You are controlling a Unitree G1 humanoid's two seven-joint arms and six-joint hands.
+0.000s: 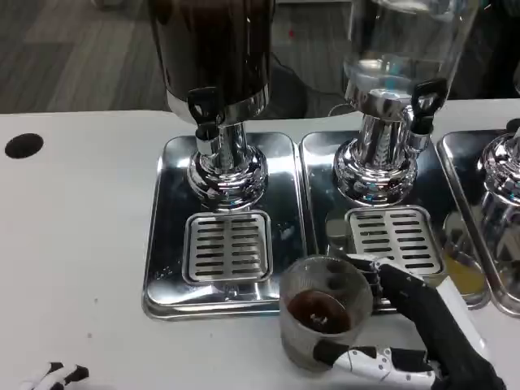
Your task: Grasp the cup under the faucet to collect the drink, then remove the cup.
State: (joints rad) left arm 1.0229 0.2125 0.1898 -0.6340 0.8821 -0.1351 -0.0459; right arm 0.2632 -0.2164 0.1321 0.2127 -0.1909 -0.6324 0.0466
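— Clear plastic, that cup (325,313), with a dark pool of drink in the bottom. See where it's ended up?

— Off the tray. It's held just above the white table (73,244), in front of the left drip tray's right corner, at about five o'clock from the dark dispenser (218,57).

— Which way does it point?

— Long axis straight up, mouth to the ceiling, not tipped that I can see.

— And the right hand (406,333)?

— Wrapped on it from three o'clock. One finger lies along the rim's far side, another across the base nearest us, so it's grasping the cup.

— The faucets?

— The dark dispenser's faucet (205,110) sits at eleven o'clock from the cup, well apart. The clear dispenser (402,49) has its faucet (424,101) at one o'clock, over the second drip tray (374,211).

— The left hand (57,376)?

— Just fingertips at the seven o'clock corner of the table. Whether it's loose or clenched, I can't tell.
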